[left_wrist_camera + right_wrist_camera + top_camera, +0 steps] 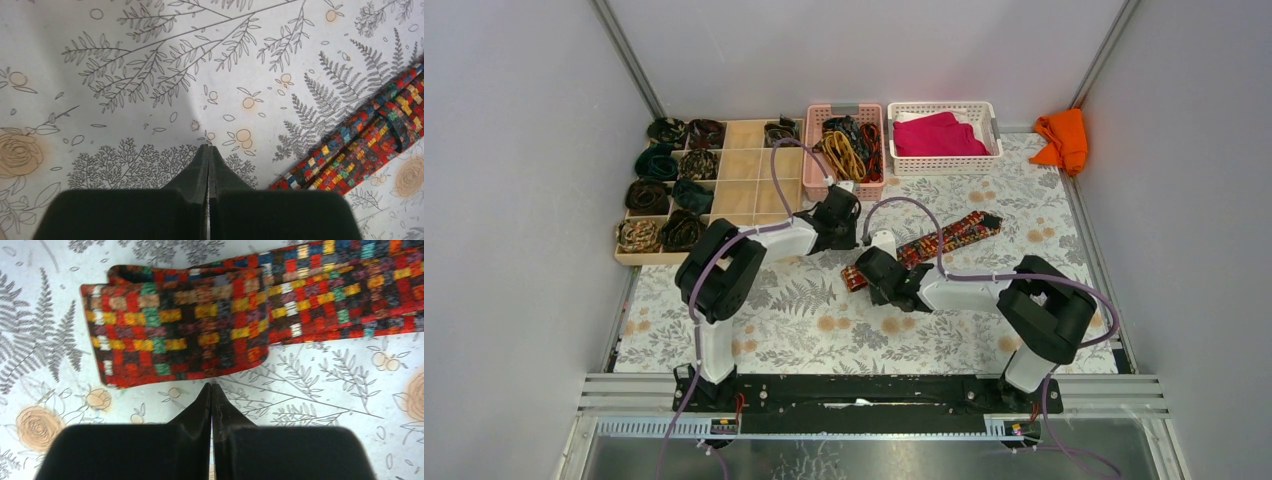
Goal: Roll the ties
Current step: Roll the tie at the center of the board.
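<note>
**A:** Where are your grippers right now?

**B:** Both are low over the table cover (804,320). My right gripper (211,386) is pressed fully closed with nothing between the fingers. Its tip sits just short of the near end of the red checked tie (180,330). My left gripper (208,147) is closed and empty too. It points at bare cover, with the tie off to its right and apart from it.

**A:** And the tie itself?

**B:** It lies flat on a slant across the middle of the table, running away to the right. Nothing grips it.

**A:** How far along are you?

**B:** Partway, I'd judge. Farther back on the left, the wooden tray (744,165) has rolled ties (656,162) in its two left columns and what looks like one more at the far right. The compartments between are bare. Beside it, the pink basket (816,150) holds a tangle of loose ties (849,150). Those are left to roll, plus this one.

**A:** Do the cameras tell you different things?

**B:** Yes. My right wrist view shows the tie's near end doubled over once, which may be the first turn of a roll. From above, that end is only a small patch beside my gripper. My left wrist view shows two bands of the tie lying side by side. Only the top view takes in the tray, the baskets, the white basket (944,108) with its magenta cloth (934,135), and the orange cloth (1064,140) in the far right corner.
</note>
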Action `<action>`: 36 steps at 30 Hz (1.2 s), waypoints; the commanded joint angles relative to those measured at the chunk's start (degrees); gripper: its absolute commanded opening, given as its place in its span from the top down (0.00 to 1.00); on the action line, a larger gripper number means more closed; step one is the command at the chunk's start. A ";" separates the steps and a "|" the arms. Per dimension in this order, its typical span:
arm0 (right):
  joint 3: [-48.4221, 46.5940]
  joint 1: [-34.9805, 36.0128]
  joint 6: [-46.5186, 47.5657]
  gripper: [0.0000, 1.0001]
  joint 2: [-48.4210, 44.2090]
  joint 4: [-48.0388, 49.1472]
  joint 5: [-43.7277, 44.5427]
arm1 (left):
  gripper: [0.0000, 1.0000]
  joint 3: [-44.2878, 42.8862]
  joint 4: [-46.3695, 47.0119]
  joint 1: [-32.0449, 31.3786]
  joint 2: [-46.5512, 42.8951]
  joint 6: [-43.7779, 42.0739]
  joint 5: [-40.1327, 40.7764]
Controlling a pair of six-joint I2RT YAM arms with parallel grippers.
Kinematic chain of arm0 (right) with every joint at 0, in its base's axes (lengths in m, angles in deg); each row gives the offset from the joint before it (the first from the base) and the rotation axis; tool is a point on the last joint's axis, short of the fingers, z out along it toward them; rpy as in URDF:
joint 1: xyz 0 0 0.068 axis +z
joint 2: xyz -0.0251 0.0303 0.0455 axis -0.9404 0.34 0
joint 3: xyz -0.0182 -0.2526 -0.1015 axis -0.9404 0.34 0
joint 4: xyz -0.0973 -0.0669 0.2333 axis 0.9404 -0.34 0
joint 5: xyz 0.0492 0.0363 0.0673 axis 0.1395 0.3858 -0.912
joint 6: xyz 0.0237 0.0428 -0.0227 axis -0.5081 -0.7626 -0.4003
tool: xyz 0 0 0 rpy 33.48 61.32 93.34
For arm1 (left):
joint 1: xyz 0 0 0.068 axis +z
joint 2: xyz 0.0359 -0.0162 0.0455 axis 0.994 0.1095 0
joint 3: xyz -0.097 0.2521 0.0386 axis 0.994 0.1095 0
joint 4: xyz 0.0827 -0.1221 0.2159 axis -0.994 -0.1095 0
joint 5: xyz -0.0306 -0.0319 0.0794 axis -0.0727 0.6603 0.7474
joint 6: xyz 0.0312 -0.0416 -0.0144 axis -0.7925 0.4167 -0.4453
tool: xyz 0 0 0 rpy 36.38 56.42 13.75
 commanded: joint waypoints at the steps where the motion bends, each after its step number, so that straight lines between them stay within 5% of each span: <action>1: -0.23 -3.00 0.18 1.00 1.85 -4.23 3.41 | 1.00 1.00 -0.25 0.01 1.79 -0.05 -4.84; 20: -11.61 -8.65 5.49 1.00 6.79 -5.77 1.06 | 1.00 12.75 5.91 -0.40 -0.55 2.30 -12.49; 29: 0.04 -8.11 3.30 1.00 -4.55 1.01 -8.63 | 1.00 8.73 0.86 2.53 -0.64 1.53 -5.91; 36: 5.30 -7.83 0.20 1.00 -2.00 12.10 -16.12 | 1.00 2.04 -1.42 4.70 1.46 -1.08 -5.02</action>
